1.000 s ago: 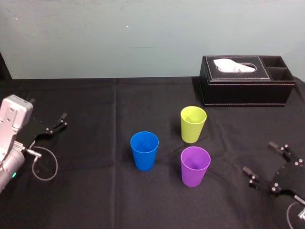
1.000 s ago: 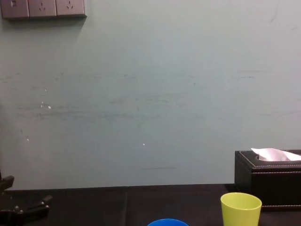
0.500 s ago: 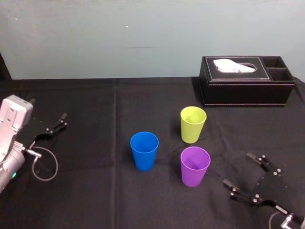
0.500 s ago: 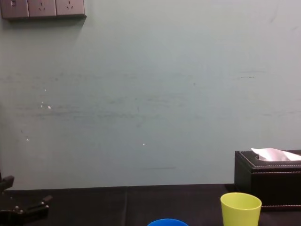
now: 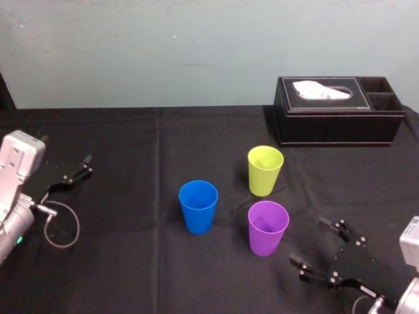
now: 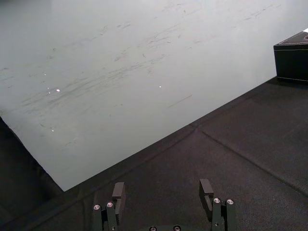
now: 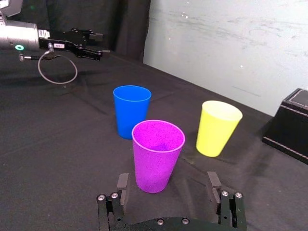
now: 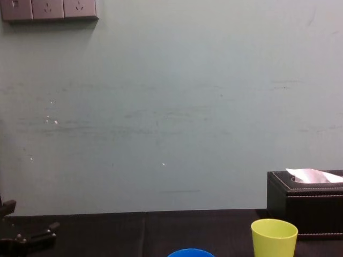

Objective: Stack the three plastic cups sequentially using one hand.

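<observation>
Head view shows the right gripper [image 5: 310,241] wide open just beside the purple plastic cup [image 5: 268,227] on the black tabletop [image 5: 144,265], looking ready to grab it. Next it should slide around the cup and squeeze. The left gripper [image 5: 82,169] lies open, far away.

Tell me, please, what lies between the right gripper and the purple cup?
Only bare black tablecloth. The head view shows this stretch between the open right gripper and the purple cup, with no other object in it.
</observation>
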Robot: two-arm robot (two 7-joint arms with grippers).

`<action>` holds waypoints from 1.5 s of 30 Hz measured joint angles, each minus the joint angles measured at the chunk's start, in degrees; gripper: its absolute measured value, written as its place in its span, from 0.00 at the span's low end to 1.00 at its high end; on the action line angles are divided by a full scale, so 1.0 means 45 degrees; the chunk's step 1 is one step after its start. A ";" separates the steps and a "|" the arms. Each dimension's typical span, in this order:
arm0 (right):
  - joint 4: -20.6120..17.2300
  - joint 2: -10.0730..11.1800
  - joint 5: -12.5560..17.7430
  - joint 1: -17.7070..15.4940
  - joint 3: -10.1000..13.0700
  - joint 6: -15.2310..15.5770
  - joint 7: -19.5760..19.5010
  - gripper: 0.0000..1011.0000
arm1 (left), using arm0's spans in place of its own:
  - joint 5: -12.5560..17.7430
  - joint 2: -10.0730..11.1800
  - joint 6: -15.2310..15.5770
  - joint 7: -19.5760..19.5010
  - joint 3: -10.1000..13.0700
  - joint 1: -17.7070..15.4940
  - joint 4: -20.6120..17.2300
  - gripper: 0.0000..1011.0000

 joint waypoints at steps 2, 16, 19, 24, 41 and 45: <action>0.0055 -0.0089 -0.0032 0.0063 -0.0033 0.0040 0.0072 0.99 | 0.0000 0.0000 -0.0001 0.0000 0.0000 0.0000 0.0000 1.00; 0.0319 -0.0746 -0.0157 0.0488 -0.0081 0.0388 0.0630 0.99 | 0.0000 0.0000 0.0000 0.0000 0.0000 0.0000 0.0000 1.00; 0.0363 -0.0886 -0.0139 0.0588 -0.0038 0.0474 0.0754 0.99 | 0.0000 0.0000 0.0000 0.0000 0.0000 0.0000 0.0000 1.00; 0.0444 -0.1094 -0.0106 0.0726 0.0012 0.0624 0.0962 0.99 | 0.0000 0.0000 -0.0001 0.0000 0.0001 0.0000 0.0000 1.00; 0.0788 -0.1583 -0.0048 0.1281 -0.0068 0.1061 0.1482 0.99 | 0.0000 0.0000 -0.0001 0.0000 0.0000 0.0000 0.0000 1.00; 0.0868 -0.1655 -0.0033 0.1418 -0.0148 0.1143 0.1540 0.99 | 0.0000 0.0000 0.0000 0.0000 0.0001 -0.0001 0.0000 1.00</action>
